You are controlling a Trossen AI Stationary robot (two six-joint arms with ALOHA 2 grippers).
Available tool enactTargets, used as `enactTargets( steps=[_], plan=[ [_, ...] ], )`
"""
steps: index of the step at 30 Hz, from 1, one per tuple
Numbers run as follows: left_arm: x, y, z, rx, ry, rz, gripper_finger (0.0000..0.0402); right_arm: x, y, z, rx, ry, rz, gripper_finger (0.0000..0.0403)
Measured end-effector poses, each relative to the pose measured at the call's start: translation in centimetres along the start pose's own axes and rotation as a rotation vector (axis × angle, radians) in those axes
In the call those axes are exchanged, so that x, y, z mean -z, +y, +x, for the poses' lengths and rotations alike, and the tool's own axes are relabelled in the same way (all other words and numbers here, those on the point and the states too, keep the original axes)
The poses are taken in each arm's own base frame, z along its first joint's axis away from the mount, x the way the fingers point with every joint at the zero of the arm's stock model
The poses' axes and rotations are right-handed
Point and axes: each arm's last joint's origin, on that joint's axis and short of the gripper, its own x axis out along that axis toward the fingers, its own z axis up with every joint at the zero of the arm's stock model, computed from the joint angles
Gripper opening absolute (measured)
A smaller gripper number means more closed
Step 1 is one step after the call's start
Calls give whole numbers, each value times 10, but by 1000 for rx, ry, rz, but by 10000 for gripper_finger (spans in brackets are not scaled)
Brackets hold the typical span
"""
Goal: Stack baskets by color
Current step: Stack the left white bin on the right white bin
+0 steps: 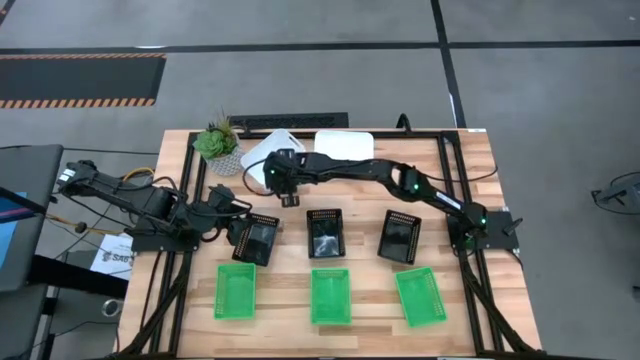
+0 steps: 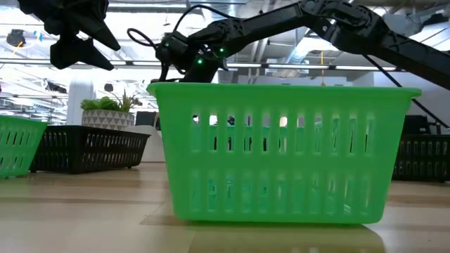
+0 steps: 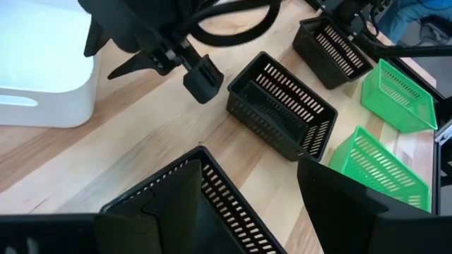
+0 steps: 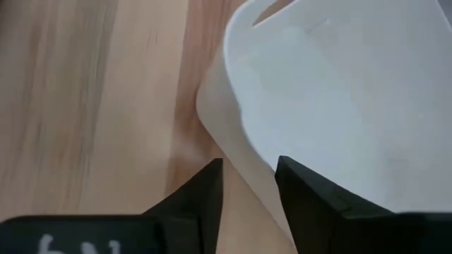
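Three green baskets [image 1: 330, 295] stand in the near row and three black baskets [image 1: 324, 232] in the middle row. At the far edge stand two white baskets, one turned askew [image 1: 268, 150] and one straight [image 1: 343, 145]. My right gripper [image 4: 248, 183] reaches across to the askew white basket [image 4: 339, 92] and is part open over its wall near a rounded corner. My left gripper [image 3: 247, 204] hangs open above the leftmost black basket [image 3: 212, 204], touching nothing. My right gripper has the white basket's side wall [image 4: 247, 152], close to a rounded corner, between its two fingers. One finger [image 4: 208, 187] is outside the wall and the other [image 4: 304, 187] is over the inside. The fingers slant down onto the rim. The basket stands on the table.
A potted plant [image 1: 218, 142] stands at the far left, just beside the askew white basket. A black power strip [image 1: 290, 120] lies along the far edge. Bare wood shows between the rows of baskets. A black frame rail [image 1: 450, 180] runs along the table's sides.
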Motion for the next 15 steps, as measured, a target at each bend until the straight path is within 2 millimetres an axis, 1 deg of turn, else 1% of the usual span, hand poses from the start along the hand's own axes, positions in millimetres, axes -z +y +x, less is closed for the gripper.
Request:
enactTargets(
  steps=[2, 6, 10, 12, 15],
  plan=[
    [0, 0, 0, 0, 0, 0, 224, -3, 3, 0, 28, -3, -26, 157],
    [0, 0, 0, 0, 0, 0, 224, -3, 3, 1, 65, 6, -75, 163],
    [0, 0, 0, 1, 1, 0, 224, -2, 4, 1, 91, 31, -83, 167],
    [0, 0, 0, 1, 1, 0, 224, -3, 4, -6, 88, 41, -88, 169],
    [0, 0, 0, 1, 2, 0, 224, -10, 5, -14, 119, 17, -120, 169]
  ],
)
